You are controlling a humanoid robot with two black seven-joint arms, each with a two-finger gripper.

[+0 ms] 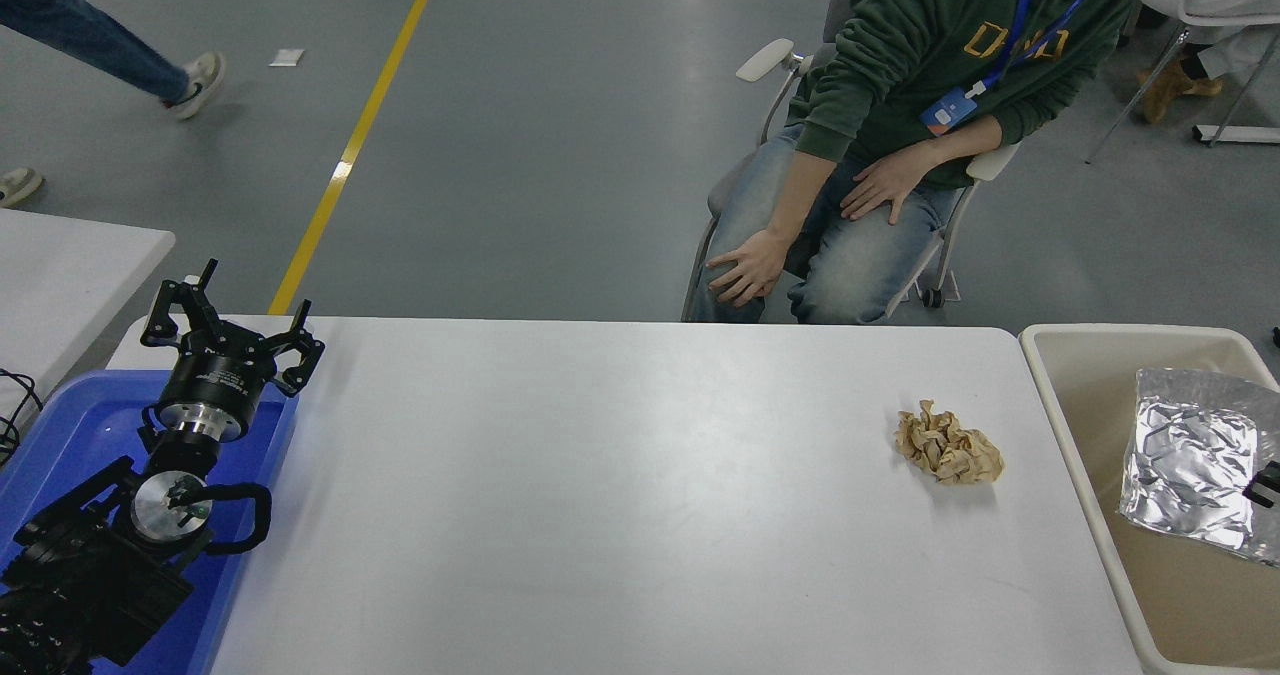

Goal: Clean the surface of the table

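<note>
Only crumpled brown paper (948, 444) litters the table surface (620, 515); left gripper (232, 327) spread, right gripper (1265, 482) unreadable.

The left arm lay parked at lower left, its left gripper (232, 327) spread wide, holding nothing.

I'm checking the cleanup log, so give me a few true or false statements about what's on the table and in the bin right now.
1. A crumpled brown paper ball lies on the table surface. True.
2. The beige bin is empty. False: a silver foil bag is in it.
3. The left gripper is parked over a blue tray. True.
4. The paper ball touches the bin. False: bare table separates them.
5. The seated person has a hand on the table. False: both rest on the legs.
</note>
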